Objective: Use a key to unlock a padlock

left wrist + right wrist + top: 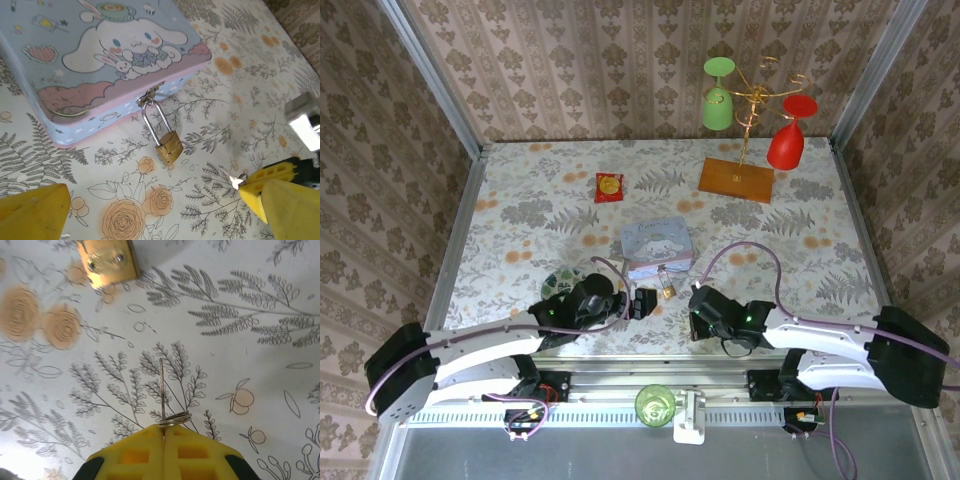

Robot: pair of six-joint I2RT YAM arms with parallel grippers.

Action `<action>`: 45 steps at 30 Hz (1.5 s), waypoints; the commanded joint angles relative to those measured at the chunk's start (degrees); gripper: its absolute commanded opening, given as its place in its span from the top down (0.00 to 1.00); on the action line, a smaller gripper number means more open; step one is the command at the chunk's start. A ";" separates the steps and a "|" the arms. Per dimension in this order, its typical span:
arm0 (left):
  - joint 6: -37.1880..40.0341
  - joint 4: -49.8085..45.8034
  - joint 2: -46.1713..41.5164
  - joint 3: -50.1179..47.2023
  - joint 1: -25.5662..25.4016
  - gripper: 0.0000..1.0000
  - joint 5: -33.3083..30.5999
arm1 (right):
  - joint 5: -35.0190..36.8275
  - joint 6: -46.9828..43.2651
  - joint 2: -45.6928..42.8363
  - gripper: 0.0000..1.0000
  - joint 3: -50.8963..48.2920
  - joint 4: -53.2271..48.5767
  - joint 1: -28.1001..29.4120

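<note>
Right gripper (164,436) pinches key (162,390) (tip fwd), padlock (107,260) ahead, up-left, not touching.

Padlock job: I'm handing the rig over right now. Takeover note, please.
Left gripper: open, empty, facing the padlock.
Right gripper: shut on the key, blade aimed at the padlock's base, not yet touching it.
Padlock: shackle looks closed through the hasp of the blue tin, body lying on the cloth.
Done: key is gripped.
Left: insert key, turn, free the shackle.
</note>
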 commanded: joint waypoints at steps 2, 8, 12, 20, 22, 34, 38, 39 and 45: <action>-4.48 10.06 3.21 1.61 -0.71 0.06 2.97 | -5.64 -7.62 -4.42 1.00 -1.24 0.91 -2.18; -8.35 16.24 8.40 2.54 -1.13 0.13 4.55 | -11.62 -12.37 -8.08 1.00 -0.80 0.91 -5.71; -12.01 21.67 10.90 2.20 -1.38 0.22 5.25 | -13.77 -14.28 -12.56 1.00 -1.11 2.59 -5.74; -22.55 34.94 10.35 0.32 -3.59 0.32 1.35 | -17.30 -13.44 -20.19 1.00 -1.09 7.75 -5.81; -23.01 35.20 10.26 0.36 -3.50 0.33 1.88 | -17.53 -11.10 -21.64 1.00 -2.32 11.17 -6.13; -23.30 37.75 8.75 -0.44 -2.30 0.48 5.61 | -22.68 -5.32 -23.20 1.00 -3.95 21.13 -9.94; -23.56 42.34 10.28 -1.40 -1.40 0.47 8.17 | -23.41 -4.35 -21.98 1.00 -3.85 22.46 -10.99; -23.12 42.28 10.85 -0.53 -1.39 0.46 9.75 | -23.78 -3.28 -21.49 1.00 -4.30 24.61 -11.30; -22.79 43.17 13.18 1.01 -0.97 0.47 12.48 | -25.97 -3.47 -17.38 1.00 -2.73 26.34 -11.53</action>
